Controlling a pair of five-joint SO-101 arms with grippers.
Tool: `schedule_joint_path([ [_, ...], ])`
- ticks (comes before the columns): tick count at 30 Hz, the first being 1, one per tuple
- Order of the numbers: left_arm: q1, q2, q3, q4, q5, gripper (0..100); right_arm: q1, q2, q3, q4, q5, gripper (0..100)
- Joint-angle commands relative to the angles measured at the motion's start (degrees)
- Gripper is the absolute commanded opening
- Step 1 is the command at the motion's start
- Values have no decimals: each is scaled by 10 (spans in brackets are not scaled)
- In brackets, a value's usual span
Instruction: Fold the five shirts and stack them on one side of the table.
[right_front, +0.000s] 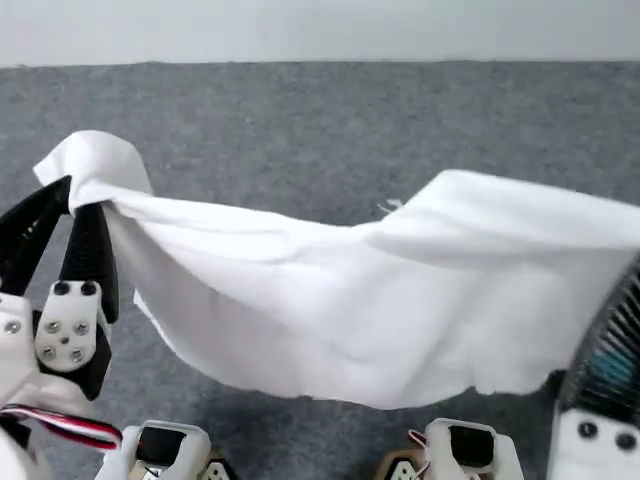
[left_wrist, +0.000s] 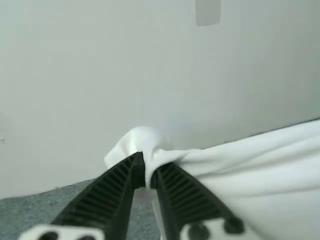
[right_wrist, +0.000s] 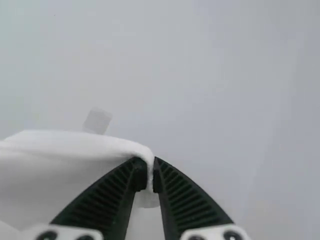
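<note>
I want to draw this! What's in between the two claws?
The white shirt hangs between the left claw and the right claw, pinched by both, sagging in the middle, as the high view shows.

The shirt (right_front: 330, 300) is white cloth, matt and soft, creased in loose folds. The desk (right_front: 300, 130) has a grey, rough, matt covering, perhaps felt. The left hand (left_wrist: 146, 169) and the right hand (right_wrist: 149, 171) are matt black plastic, ribbed along the fingers.
</note>
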Motion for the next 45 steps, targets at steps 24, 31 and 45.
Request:
schedule_joint_path([
  [24, -36, 166, 339, -279, 1, 14, -72, 339, 130, -124, -3, 10],
  [31, -87, 319, 329, -418, 0, 14, -80, 510, 127, -278, 29, 10],
  [45, -68, 679, 47, -326, -47, 14, -119, 635, 127, -269, 59, 10],
])
